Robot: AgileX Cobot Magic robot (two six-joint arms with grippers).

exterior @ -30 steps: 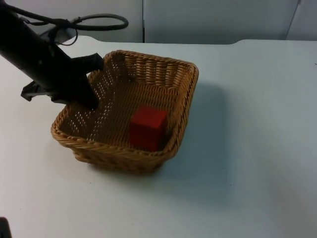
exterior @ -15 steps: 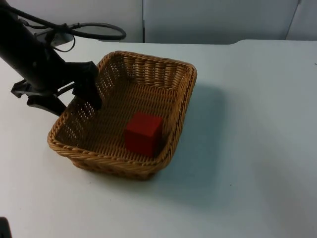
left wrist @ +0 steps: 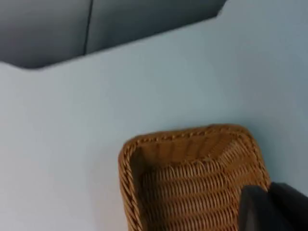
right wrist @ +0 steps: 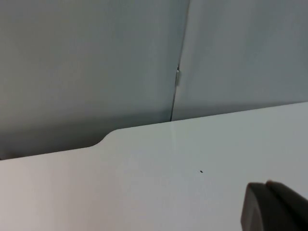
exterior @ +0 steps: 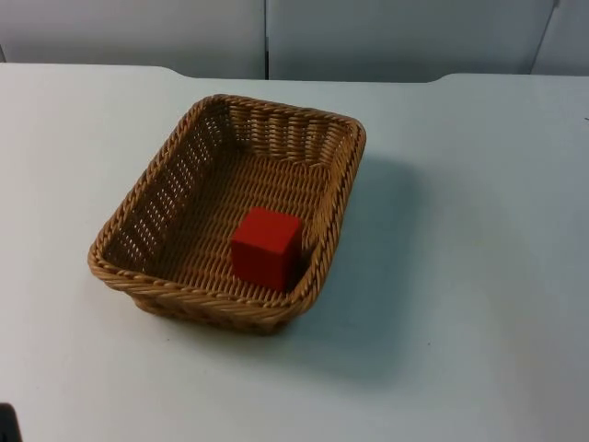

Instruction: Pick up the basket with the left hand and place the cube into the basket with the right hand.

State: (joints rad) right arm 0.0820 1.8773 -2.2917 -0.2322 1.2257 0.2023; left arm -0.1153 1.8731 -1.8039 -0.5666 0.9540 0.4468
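Note:
A woven wicker basket [exterior: 138, 267] rests flat on the white table, left of centre in the top view. A red cube [exterior: 267, 247] lies inside it, close to the basket's front right wall. In the left wrist view my left gripper [left wrist: 272, 209] hovers back from the basket [left wrist: 128, 192], looking onto one of its corners and not touching it. In the right wrist view my right gripper [right wrist: 274, 207] waits over bare table, facing the grey partition wall [right wrist: 96, 62].
The white table [exterior: 479, 276] stretches wide to the right of and in front of the basket. The grey partition wall [exterior: 368, 37] closes off the far edge. A small dark speck [right wrist: 201, 171] marks the table near the right gripper.
The left arm has let go of the basket's left rim and pulled back out of the top view. The basket shifted slightly left before that and now lies still, with the cube inside.

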